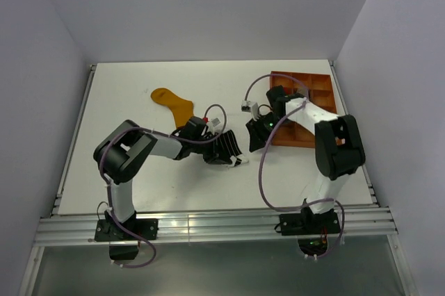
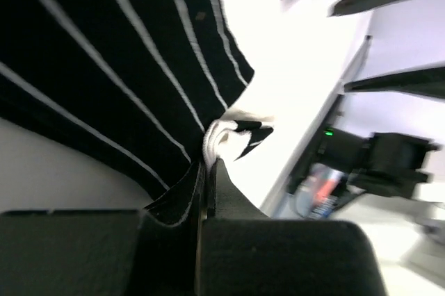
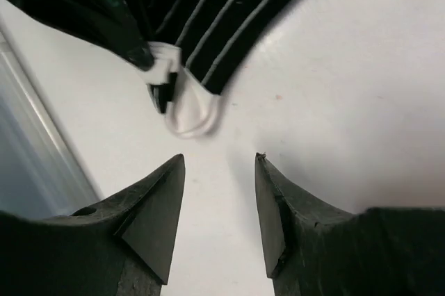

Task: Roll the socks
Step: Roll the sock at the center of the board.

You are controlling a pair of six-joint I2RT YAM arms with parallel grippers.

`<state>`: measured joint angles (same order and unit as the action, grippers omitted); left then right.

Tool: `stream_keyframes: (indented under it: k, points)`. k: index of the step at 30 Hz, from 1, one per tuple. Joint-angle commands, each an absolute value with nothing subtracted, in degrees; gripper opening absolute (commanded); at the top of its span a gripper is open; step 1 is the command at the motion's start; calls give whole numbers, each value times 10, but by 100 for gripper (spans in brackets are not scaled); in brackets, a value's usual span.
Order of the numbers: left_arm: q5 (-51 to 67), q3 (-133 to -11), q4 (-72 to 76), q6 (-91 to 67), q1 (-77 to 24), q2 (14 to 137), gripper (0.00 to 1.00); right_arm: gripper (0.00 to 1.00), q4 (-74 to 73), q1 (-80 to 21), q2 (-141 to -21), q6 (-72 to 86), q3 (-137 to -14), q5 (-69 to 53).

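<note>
Top external view: left tool clamps the striped sock, right tool stands parted beside it

The left arm folds at the elbow and reaches right, low over the tabletop (image 1: 139, 87). Its left tool (image 1: 224, 151) is closed on the striped sock (image 1: 221, 144) near the table's middle. The right arm bends down and leftward, and its right tool (image 1: 254, 139) hangs just right of that sock with its jaws apart, holding nothing.

The left wrist view adds what the overhead hides: the left tool (image 2: 208, 171) is pressed together on black fabric of the striped sock (image 2: 104, 67), beside a fold of the white toe (image 2: 226, 136). The right wrist view shows the right tool (image 3: 219, 160) parted over bare tabletop, with the white toe (image 3: 191, 112) just beyond the tips, untouched.

The orange sock (image 1: 174, 105) lies flat behind and left of the striped sock, apart from it. A tray (image 1: 316, 87) sits to the striped sock's right, partly hidden by the right arm.
</note>
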<state>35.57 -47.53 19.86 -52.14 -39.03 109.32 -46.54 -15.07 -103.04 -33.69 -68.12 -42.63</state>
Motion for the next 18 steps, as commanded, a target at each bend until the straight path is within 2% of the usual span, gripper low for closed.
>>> stream_keyframes:
  k: [1, 5, 10, 18]
  points:
    - [413, -497, 95, -576, -376, 1136, 0, 53, -332, -158, -908, -343, -609, -362]
    - [466, -511, 63, -608, -363, 1166, 0, 53, -230, -211, -794, -390, -510, -287]
    - [469, -561, -56, -570, -355, 1186, 0, 59, -104, -327, -687, -447, -383, -201]
    - [466, -604, -133, -530, -352, 1201, 0, 59, -7, -460, -687, -513, -307, -98]
